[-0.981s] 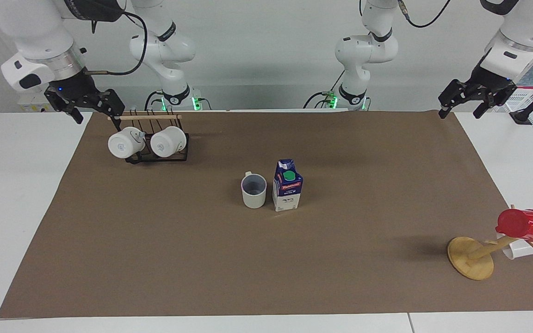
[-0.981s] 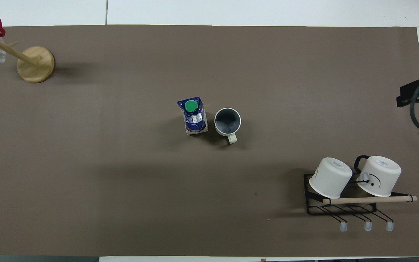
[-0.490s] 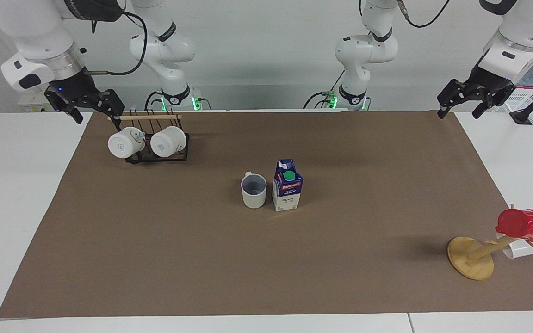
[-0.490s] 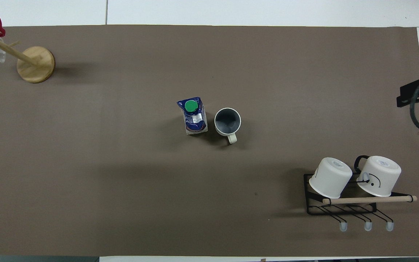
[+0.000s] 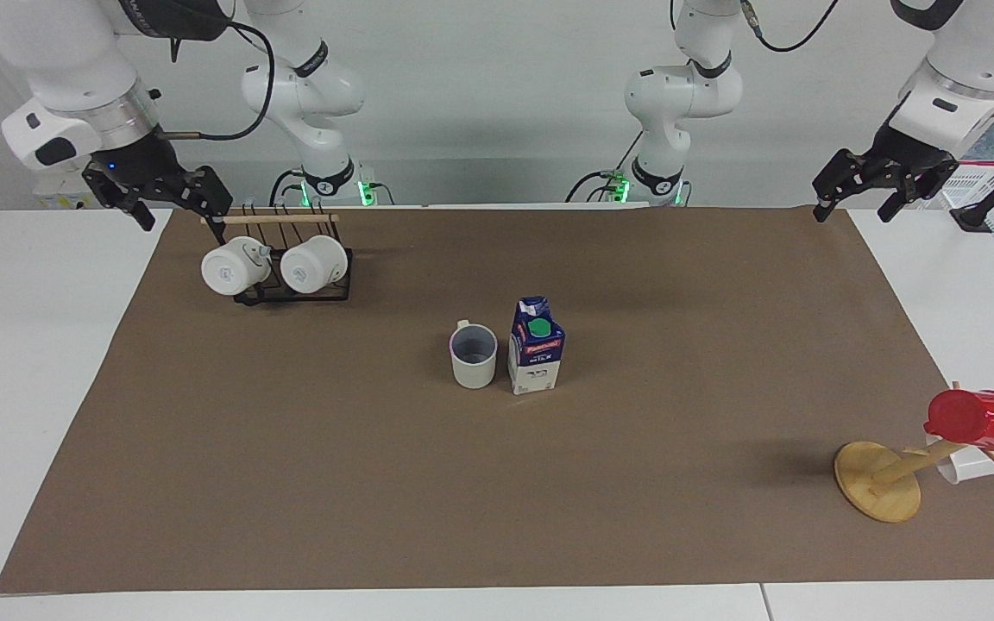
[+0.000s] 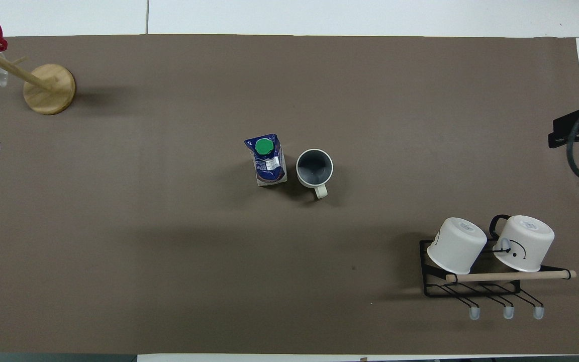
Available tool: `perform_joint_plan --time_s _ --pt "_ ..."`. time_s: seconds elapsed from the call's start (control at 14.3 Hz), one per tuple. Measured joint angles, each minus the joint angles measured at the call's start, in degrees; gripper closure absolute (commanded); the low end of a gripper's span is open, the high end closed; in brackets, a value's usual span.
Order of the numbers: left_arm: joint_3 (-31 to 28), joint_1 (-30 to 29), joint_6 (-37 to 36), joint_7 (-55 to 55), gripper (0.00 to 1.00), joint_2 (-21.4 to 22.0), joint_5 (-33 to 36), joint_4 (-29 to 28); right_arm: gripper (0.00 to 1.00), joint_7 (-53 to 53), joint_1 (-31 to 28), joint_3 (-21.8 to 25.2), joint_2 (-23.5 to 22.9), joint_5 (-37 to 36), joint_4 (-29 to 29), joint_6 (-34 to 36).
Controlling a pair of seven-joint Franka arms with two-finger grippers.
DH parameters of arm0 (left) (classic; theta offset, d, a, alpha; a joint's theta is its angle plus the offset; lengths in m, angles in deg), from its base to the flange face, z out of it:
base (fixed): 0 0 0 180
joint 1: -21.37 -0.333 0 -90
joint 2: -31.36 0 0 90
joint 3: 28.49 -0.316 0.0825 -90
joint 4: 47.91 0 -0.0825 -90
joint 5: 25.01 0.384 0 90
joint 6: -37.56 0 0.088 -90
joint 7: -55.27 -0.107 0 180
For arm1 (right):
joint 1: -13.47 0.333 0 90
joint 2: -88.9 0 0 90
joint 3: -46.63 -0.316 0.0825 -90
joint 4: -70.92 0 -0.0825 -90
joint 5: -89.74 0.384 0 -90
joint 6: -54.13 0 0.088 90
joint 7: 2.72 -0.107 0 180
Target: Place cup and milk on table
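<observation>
The off-white mug with a grey inside and a small handle, the cup (image 5: pixel 473 355), is seen standing upright on the wide brown paper sheet of the large white table (image 5: pixel 290 483), around the middle of it. The small gable-top carton of milk (image 5: pixel 537 357), dark blue above and white below with a green round cap, is set upright just beside the cup, toward the left arm's end of the table; a narrow gap appears between them in the overhead view.

Neither object is held. The right gripper (image 5: pixel 171 203) is held in the air near the black wire rack (image 5: pixel 290 291) that carries two white mugs, its fingers spread and empty. The left gripper (image 5: pixel 852 197) is raised over the paper's corner nearest the left arm's base, fingers likewise parted with nothing between them.

Against the pictures from a second ago, only the left gripper is found to have shifted, drawn slightly toward the table's middle; the cup, the milk and the right gripper are unchanged. From this the placing is judged to be complete, with both arms retired to waiting positions. The red cup (image 5: pixel 977 420) on the wooden stand (image 5: pixel 878 479) is left untouched.
</observation>
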Motion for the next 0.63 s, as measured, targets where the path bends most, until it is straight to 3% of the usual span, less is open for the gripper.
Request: perform_joint_plan --time_s 0.63 --pt "0.0 -0.2 -1.2 0.0 0.0 0.2 0.0 -0.3 0.0 0.0 0.0 0.0 0.0 0.0 0.0 0.0"
